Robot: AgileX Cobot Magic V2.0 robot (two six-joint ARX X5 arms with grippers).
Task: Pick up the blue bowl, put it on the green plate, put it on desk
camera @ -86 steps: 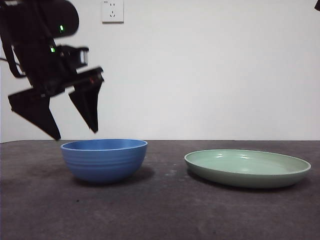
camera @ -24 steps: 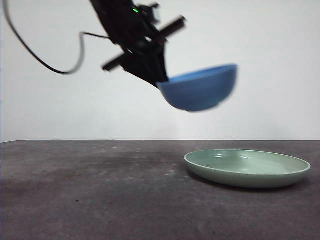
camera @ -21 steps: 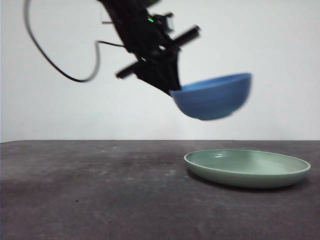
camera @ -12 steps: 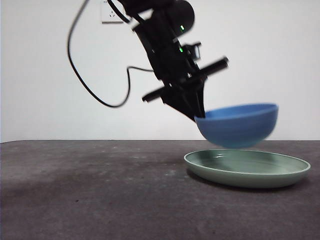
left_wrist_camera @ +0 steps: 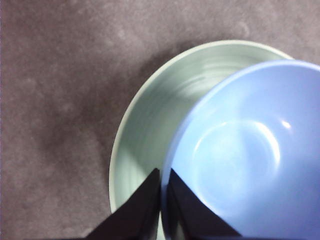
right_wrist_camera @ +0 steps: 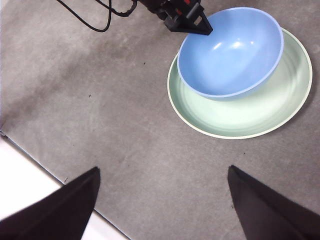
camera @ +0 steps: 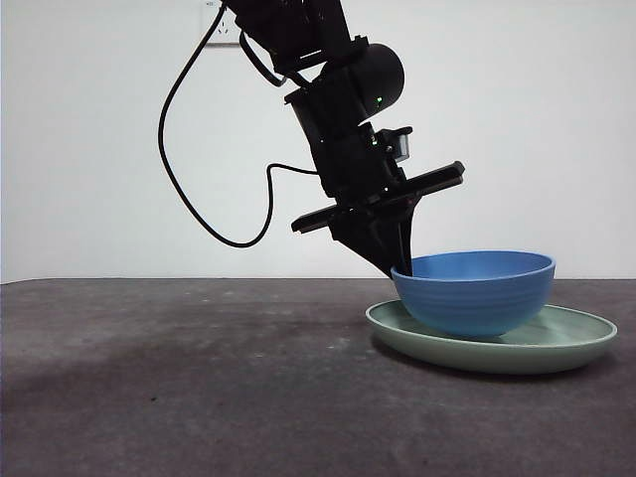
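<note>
The blue bowl (camera: 475, 291) sits upright on the green plate (camera: 556, 348), toward the plate's left side. My left gripper (camera: 397, 266) is shut on the bowl's left rim, one jaw inside and one outside. In the left wrist view the jaws of the left gripper (left_wrist_camera: 162, 186) pinch the rim of the blue bowl (left_wrist_camera: 250, 155) over the green plate (left_wrist_camera: 155, 125). The right wrist view looks down from high up on the blue bowl (right_wrist_camera: 230, 50), the green plate (right_wrist_camera: 250, 117) and the left gripper (right_wrist_camera: 192, 22). My right gripper (right_wrist_camera: 162, 200) is open and empty, well above the desk (camera: 199, 378).
A black cable (camera: 199, 179) loops down from the left arm. The desk's near edge (right_wrist_camera: 45, 172) shows in the right wrist view, with a white floor beyond. A wall socket (camera: 221, 8) is on the back wall.
My left gripper has carried the blue bowl from the desk's left side up, to the right and down. The bowl now rests on the green plate instead of hanging tilted above it.
</note>
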